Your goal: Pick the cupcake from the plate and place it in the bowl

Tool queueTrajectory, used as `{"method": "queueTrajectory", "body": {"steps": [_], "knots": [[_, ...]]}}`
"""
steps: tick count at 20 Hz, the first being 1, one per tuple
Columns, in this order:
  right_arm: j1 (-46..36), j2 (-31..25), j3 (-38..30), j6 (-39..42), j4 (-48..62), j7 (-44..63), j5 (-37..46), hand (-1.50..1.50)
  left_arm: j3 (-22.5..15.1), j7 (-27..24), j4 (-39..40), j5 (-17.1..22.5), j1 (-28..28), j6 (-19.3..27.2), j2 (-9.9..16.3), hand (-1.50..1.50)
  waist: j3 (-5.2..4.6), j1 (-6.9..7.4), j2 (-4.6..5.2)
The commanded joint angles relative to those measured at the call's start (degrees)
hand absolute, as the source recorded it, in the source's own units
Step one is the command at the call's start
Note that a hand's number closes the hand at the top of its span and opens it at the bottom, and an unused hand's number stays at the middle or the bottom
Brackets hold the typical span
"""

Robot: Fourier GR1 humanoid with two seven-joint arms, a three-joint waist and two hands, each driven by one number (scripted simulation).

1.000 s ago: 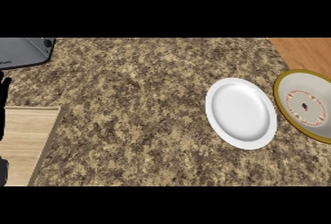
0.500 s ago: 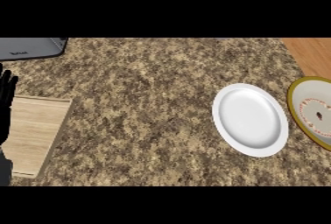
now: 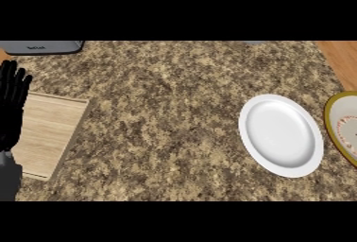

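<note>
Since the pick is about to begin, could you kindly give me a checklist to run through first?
1. Cupcake on the white plate: not ok, the plate looks bare.
2. Cupcake anywhere in view: not ok, none shows.
3. Bowl visible: ok, partly, cut off at the right edge.
4. Left robot hand free: ok, open, fingers up at the left edge over the wooden board.
5. Right robot hand: cannot tell, not in view.
</note>
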Motion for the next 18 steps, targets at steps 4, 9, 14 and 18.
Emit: {"method": "queueTrajectory", "body": {"steps": [4,9,14,18], "knots": [[-3.46,-2.14,-0.76,14.4,-7.07,8.97,-8.95,1.5,-1.08,3.76,-0.8,0.44,-2.53,-0.98,0.87,0.0,-0.03,1.6,0.2],[-8.56,-0.08,2.68,15.92,-18.82,23.64,-13.53,1.5,-1.74,0.8,0.97,-0.94,-2.32,0.36,-1.32,0.0,-0.04,2.03,0.35],[-13.9,2.03,9.58,16.58,-28.49,37.05,-16.26,1.5,-1.05,2.61,-0.75,-0.31,-3.12,-0.19,0.07,0.0,0.0,2.66,0.33],[-18.0,7.39,17.94,13.65,-35.09,44.39,-15.85,1.5,-3.84,-3.37,4.11,-3.36,-2.33,1.41,-4.36,0.0,-0.01,2.56,0.5]]}}
